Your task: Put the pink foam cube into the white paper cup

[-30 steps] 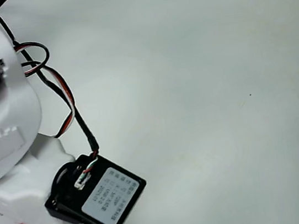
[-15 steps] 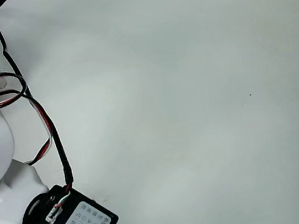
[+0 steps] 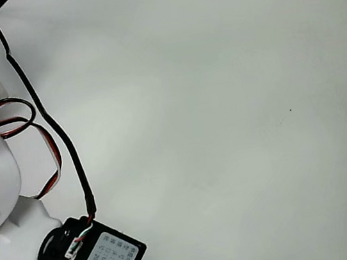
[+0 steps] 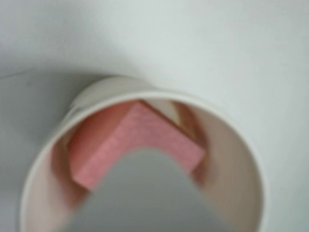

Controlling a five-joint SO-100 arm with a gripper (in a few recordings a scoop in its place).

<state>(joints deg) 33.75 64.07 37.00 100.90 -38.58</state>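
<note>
While the cup [image 4: 145,159] is sitting on the table [image 4: 251,43], the pink cube [image 4: 130,145] is lying inside it; can't tell if the gripper is apart or together, honestly.

White table [image 3: 233,95], white paper cup [image 4: 241,145] (upright) on it

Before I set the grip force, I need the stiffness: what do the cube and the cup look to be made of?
The pink foam cube looks like soft foam: matte salmon-pink faces with a fine grainy texture, though blur hides detail. The white paper cup looks like thin paper: a slim rolled rim and a dull off-white inner wall tinted pink near the cube. Both probably yield easily.
</note>
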